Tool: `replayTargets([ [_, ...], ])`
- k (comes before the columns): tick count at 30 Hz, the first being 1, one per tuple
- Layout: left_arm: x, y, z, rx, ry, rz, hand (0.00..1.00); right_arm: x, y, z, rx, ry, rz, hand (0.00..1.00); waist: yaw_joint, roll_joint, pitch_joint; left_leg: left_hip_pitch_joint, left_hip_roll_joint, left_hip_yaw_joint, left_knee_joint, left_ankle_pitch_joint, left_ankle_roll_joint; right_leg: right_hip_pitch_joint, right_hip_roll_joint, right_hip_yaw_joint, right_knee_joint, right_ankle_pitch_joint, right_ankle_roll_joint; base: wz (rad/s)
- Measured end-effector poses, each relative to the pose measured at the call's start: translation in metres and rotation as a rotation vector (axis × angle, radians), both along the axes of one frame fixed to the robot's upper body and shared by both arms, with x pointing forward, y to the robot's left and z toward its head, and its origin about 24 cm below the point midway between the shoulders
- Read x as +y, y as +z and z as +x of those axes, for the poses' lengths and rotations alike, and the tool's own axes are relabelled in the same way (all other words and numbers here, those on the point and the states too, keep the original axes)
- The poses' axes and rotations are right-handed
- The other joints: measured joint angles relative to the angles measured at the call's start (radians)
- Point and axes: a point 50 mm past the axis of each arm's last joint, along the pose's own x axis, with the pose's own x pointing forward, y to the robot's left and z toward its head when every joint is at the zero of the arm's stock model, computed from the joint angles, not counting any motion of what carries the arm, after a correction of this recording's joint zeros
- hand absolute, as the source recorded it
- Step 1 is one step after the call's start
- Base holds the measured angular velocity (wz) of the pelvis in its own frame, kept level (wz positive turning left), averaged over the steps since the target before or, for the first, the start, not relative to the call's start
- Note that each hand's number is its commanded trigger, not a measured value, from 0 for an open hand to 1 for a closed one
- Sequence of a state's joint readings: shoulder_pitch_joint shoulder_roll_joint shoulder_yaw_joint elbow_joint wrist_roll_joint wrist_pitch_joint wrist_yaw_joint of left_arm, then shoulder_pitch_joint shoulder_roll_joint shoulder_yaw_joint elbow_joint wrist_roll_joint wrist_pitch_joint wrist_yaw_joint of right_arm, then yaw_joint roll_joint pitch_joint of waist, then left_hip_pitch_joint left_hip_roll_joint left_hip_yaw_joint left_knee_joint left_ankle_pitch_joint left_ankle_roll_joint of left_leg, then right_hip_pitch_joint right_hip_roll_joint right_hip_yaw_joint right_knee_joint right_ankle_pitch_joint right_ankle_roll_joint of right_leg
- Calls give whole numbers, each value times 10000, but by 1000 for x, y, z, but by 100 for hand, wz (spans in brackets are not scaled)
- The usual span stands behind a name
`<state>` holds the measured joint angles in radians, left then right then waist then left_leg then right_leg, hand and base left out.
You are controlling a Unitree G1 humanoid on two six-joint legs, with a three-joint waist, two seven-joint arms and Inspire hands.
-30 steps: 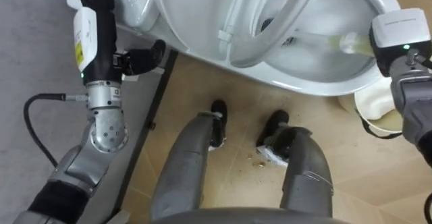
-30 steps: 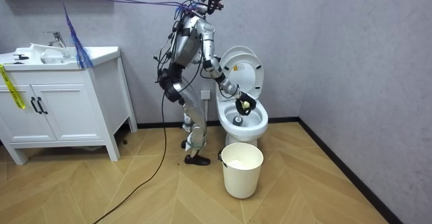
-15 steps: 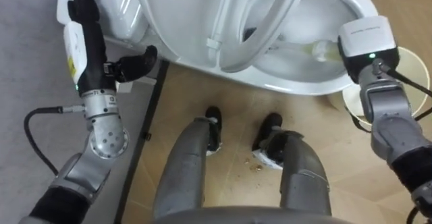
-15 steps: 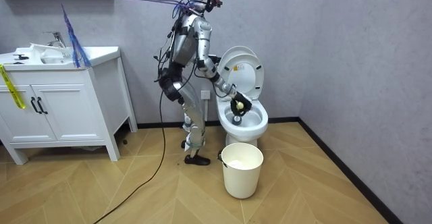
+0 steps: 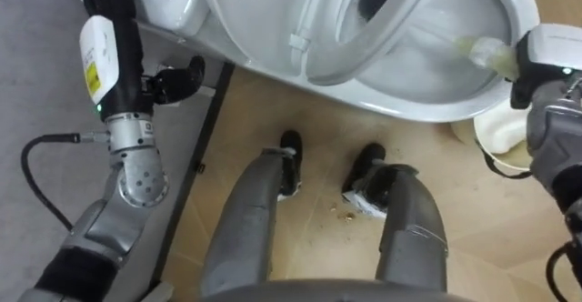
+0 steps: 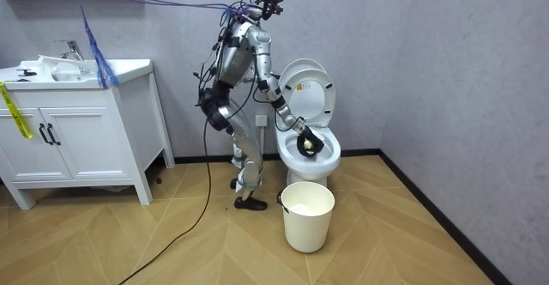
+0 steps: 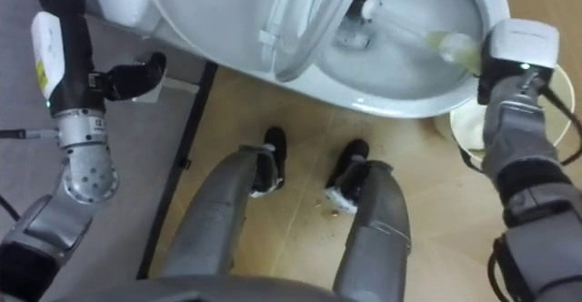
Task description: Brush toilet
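I stand at the side of the white toilet (image 5: 427,111), whose lid and seat (image 6: 307,86) are raised. My right hand (image 5: 548,55) is shut on the pale yellow handle of the toilet brush (image 5: 482,51) at the bowl's right rim. The handle (image 7: 452,44) slants down into the bowl toward the drain. In the room view the right hand (image 6: 307,141) sits low inside the bowl. My left hand (image 5: 111,61) is held up beside the tank with straight fingers and the thumb sticking out, holding nothing.
A white bucket (image 5: 498,136) stands on the wooden floor by my right foot, in front of the toilet (image 6: 307,212). A white vanity with a sink (image 6: 77,135) stands at the room view's left. Small crumbs (image 5: 346,216) lie by my feet.
My right hand swept the brush toward the bowl's middle, then back to the right rim and a little lower. The left hand has stayed beside the tank.
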<state>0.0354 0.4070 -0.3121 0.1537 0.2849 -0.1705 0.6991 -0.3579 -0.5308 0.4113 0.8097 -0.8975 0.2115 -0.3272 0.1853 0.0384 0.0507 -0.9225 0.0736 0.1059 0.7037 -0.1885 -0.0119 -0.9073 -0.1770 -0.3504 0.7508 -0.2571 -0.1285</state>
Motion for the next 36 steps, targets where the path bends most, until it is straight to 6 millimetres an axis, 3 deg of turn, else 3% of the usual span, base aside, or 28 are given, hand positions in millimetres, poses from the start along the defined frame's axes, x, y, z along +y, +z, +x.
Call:
replayTargets([
  [2,0,-6,-4,398,-59,17,0,12,-14,-16,509,86,99,100,94,141,-66,381,213,13,-191,-93,37,591,308,-89,-557,168,130,-19],
  [4,-1,-11,-6,706,-69,-113,0,20,-24,-26,948,-108,572,100,108,175,-70,802,243,15,-465,-148,-29,1029,437,-95,-951,319,164,-14],
  [7,2,-23,-14,1305,6,-45,0,24,-39,-40,1531,-491,925,100,104,339,-151,1436,253,25,-880,-143,-27,1699,577,-116,-1486,498,160,-4],
  [11,11,-50,-27,2619,381,204,0,15,-60,-66,2316,-1444,1653,100,0,407,-217,2498,80,96,-1460,-118,-5,2581,479,-57,-1659,329,265,5],
  [14,17,-65,-37,3440,642,214,0,13,-76,-87,2982,-2068,2679,100,-164,262,-258,3382,-5,261,-1946,-92,-47,3244,393,-24,-1757,123,308,5],
  [16,24,-71,-47,3824,869,181,0,15,-82,-95,3199,-2151,3196,100,-258,56,-209,3836,-8,355,-2079,-72,-79,3653,394,-1,-1860,34,321,-6],
  [18,32,-75,-55,4203,1082,134,0,16,-85,-99,3252,-2122,3556,100,-383,-72,-208,4307,-1,402,-2210,-54,-99,4101,426,-8,-2028,-11,353,-2],
  [21,49,-92,-79,5419,1832,66,0,18,-89,-109,3295,-2216,4183,100,-428,-282,-326,5344,19,466,-2670,-52,-109,5106,584,26,-2559,-23,417,-8],
  [23,60,-110,-111,6872,2572,-165,0,18,-92,-128,3398,-2520,4645,100,-467,-483,-486,6125,18,449,-2982,-52,-117,6011,694,-91,-3063,-33,526,10],
  [24,63,-114,-121,7259,2882,-281,0,18,-93,-132,3424,-2590,4769,100,-474,-495,-501,6320,24,443,-3024,-55,-120,6246,726,-106,-3198,-25,550,8],
  [26,72,-130,-159,8730,4094,-860,0,18,-94,-145,3554,-2946,5114,100,-625,-756,-486,7049,-6,351,-3338,-58,-125,7185,790,-357,-3726,-13,663,23],
  [28,74,-135,-182,9367,4675,-1319,0,17,-93,-153,3440,-3180,5295,100,-682,-971,-484,7467,-22,339,-3555,-99,-189,7577,856,-318,-3939,-53,773,22],
  [29,73,-137,-195,9732,4952,-1535,0,18,-91,-156,3333,-3201,5411,100,-650,-982,-475,7672,7,336,-3638,-200,-266,7779,930,-318,-4095,-62,816,4],
  [32,69,-141,-216,10323,5491,-2062,0,24,-91,-160,3266,-3187,5703,100,-652,-1079,-449,8322,3,304,-3898,-291,-262,8494,1000,-338,-4462,-35,945,2],
  [36,64,-145,-219,10346,5850,-2718,0,30,-101,-179,3636,-3677,6075,100,-682,-1081,-443,9021,-19,300,-4298,-364,-263,9155,1061,-289,-4790,-13,1037,3],
])
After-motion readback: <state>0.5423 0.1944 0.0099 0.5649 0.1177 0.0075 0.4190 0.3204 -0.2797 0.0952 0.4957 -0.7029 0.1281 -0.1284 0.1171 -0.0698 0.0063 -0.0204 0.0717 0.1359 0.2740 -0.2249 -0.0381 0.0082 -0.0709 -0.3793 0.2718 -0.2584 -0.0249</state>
